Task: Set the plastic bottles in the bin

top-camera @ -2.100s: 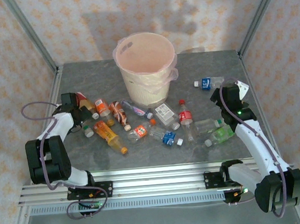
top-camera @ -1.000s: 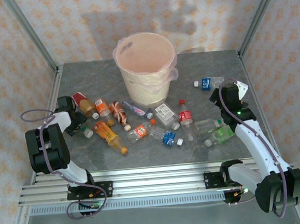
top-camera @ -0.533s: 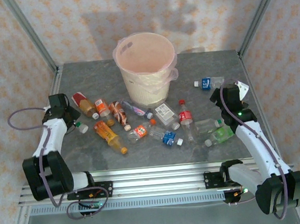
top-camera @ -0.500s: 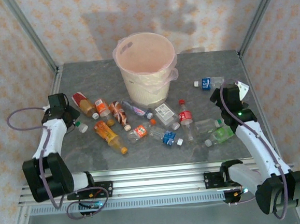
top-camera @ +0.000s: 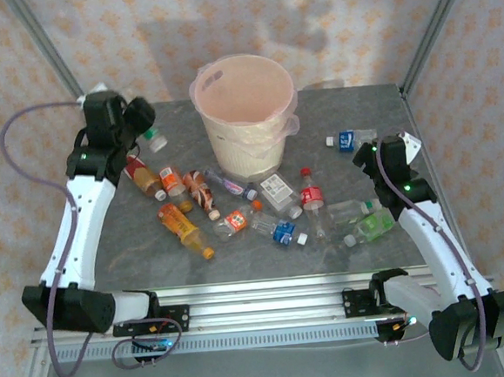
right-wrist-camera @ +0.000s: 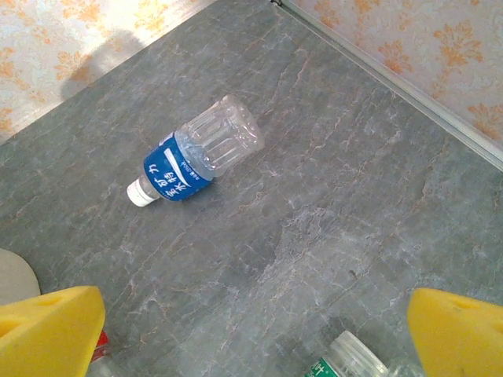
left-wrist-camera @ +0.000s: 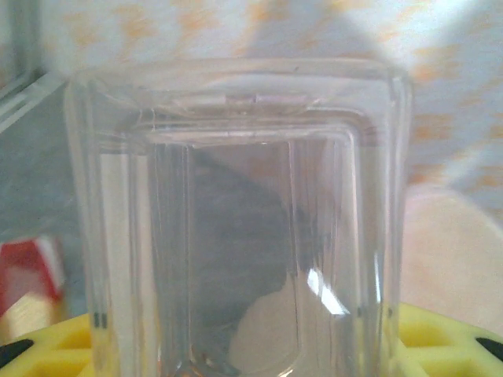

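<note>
My left pincer (top-camera: 146, 131) clamps a clear bottle (left-wrist-camera: 236, 220), blurring the bin (left-wrist-camera: 452, 251) behind. My right pincer (right-wrist-camera: 251, 330) gapes empty; a green bottle (right-wrist-camera: 346, 363) is cropped.

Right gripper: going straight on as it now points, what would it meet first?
Probably bare grey tabletop, close beside the clear plastic bottle with the blue label, which lies slightly left of the line of the open right gripper. Depth is hard to judge.
</note>
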Motion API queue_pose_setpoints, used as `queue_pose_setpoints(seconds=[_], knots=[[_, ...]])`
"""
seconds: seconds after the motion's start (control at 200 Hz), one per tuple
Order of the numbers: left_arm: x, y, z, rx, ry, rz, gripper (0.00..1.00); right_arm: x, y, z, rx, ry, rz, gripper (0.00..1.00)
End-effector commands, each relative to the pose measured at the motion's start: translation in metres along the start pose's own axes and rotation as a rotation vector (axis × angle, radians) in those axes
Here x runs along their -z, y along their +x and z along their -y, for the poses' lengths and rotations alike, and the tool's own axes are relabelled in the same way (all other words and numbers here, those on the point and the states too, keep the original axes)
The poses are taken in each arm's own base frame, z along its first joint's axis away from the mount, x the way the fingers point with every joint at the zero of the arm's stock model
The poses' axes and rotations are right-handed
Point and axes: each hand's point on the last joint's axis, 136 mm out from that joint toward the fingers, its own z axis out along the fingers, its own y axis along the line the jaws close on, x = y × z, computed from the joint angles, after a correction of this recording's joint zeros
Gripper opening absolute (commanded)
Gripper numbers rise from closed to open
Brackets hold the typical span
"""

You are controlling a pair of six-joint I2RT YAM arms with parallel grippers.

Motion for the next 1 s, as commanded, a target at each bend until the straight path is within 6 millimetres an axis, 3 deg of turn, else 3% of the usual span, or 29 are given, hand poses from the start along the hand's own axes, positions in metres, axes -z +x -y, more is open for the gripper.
queue_pose_setpoints(seconds=[0.0, 0.15, 0.265, 0.43, 0.45, 0.505, 0.751, 0.996], knots=[[0.001, -0.022, 0.056, -0.098, 0.099, 0.046, 0.33, 0.006, -0.003, -0.003, -0.019, 0.003, -0.017, 0.99], [-0.009, -0.032, 0.125, -0.155, 0.248, 0.058, 0.32, 0.002, 0.0, -0.003, -0.026, 0.019, -0.036, 0.99], [-0.019, -0.031, 0.168, -0.196, 0.345, 0.058, 0.31, -0.003, 0.002, -0.001, -0.029, 0.046, -0.052, 0.99], [-0.033, -0.019, 0.218, -0.295, 0.452, 0.053, 0.3, -0.011, 0.005, 0.003, -0.023, 0.104, -0.079, 0.99], [-0.045, -0.01, 0.222, -0.312, 0.452, 0.034, 0.3, -0.012, 0.005, 0.003, -0.023, 0.109, -0.081, 0.99], [-0.051, -0.002, 0.233, -0.348, 0.476, 0.026, 0.3, -0.014, 0.005, 0.004, -0.021, 0.129, -0.088, 0.99], [-0.074, 0.033, 0.263, -0.487, 0.55, 0.01, 0.29, -0.025, 0.002, 0.002, -0.019, 0.186, -0.105, 0.99], [-0.111, 0.064, 0.25, -0.573, 0.484, -0.034, 0.29, -0.039, -0.012, -0.008, -0.047, 0.21, -0.092, 0.99]])
